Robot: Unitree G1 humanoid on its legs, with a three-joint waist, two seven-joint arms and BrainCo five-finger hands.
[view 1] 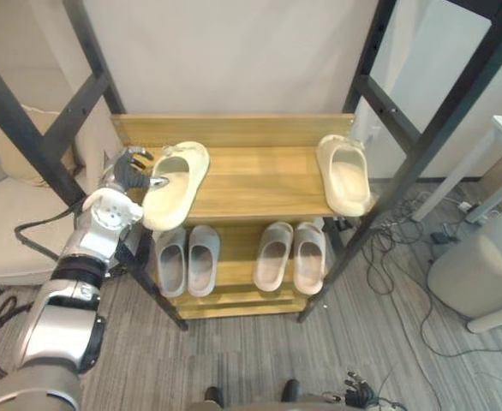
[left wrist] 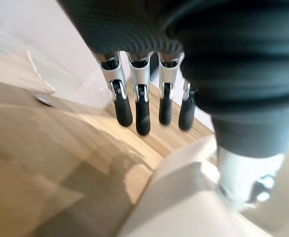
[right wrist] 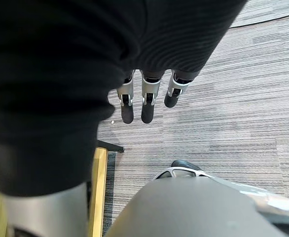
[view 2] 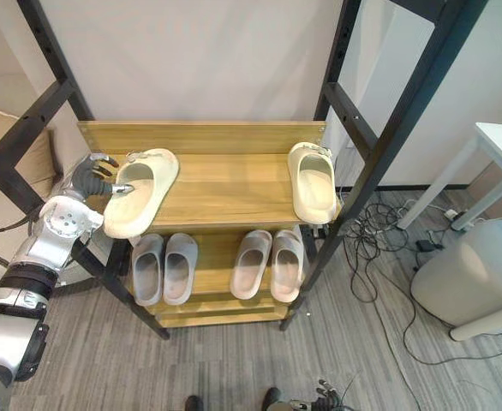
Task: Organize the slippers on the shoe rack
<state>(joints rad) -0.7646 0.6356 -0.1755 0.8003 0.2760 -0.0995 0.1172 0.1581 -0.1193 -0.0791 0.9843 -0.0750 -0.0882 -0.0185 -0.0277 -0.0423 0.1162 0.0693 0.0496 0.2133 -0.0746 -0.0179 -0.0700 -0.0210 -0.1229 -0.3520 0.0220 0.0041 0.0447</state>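
Observation:
A cream slipper (view 1: pixel 176 184) lies slanted at the left end of the wooden rack's top shelf (view 1: pixel 259 175), its heel hanging over the front edge. My left hand (view 1: pixel 128 169) is right beside it at the shelf's left edge. Its fingers (left wrist: pixel 142 106) reach out straight over the wood and its thumb rests against the slipper's rim (left wrist: pixel 184 202). A second cream slipper (view 1: pixel 345 174) lies at the shelf's right end. My right hand (view 1: pixel 355 396) hangs low over the floor, its fingers (right wrist: pixel 147 101) straight and holding nothing.
Two pairs of grey slippers (view 1: pixel 187 259) (view 1: pixel 291 255) sit side by side on the lower shelf. Black frame posts (view 1: pixel 418 145) stand on both sides of the rack. A beige cushioned seat (view 1: pixel 11 223) is at the left; a grey bin (view 1: pixel 482 270), a white table and floor cables are at the right.

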